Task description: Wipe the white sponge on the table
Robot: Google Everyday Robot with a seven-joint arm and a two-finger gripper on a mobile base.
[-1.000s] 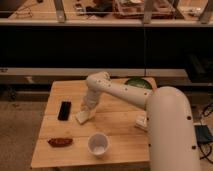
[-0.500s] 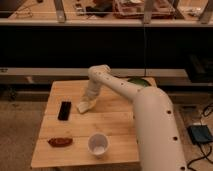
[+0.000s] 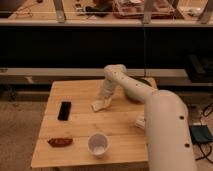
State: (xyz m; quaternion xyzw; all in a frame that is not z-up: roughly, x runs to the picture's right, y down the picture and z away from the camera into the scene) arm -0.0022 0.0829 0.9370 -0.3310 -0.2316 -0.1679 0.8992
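Note:
The white sponge (image 3: 97, 105) is a small pale block lying on the light-wood table (image 3: 75, 91), near its middle. My gripper (image 3: 103, 101) comes down from the arm's elbow at the table's back edge and sits right on the sponge, shut on it and pressing it against the tabletop. My white arm crosses the table's right side and hides part of it.
A black flat rectangular object (image 3: 64, 110) lies at the left. A reddish-brown packet (image 3: 60, 142) lies at the front left. A round white cup (image 3: 98, 145) stands at the front edge. A whitish item (image 3: 140, 121) lies by my arm. A dark bowl (image 3: 145, 82) sits at the back right.
My gripper has slid the sponge across the table, first away from the front, then to the right toward the middle. The other items have not moved.

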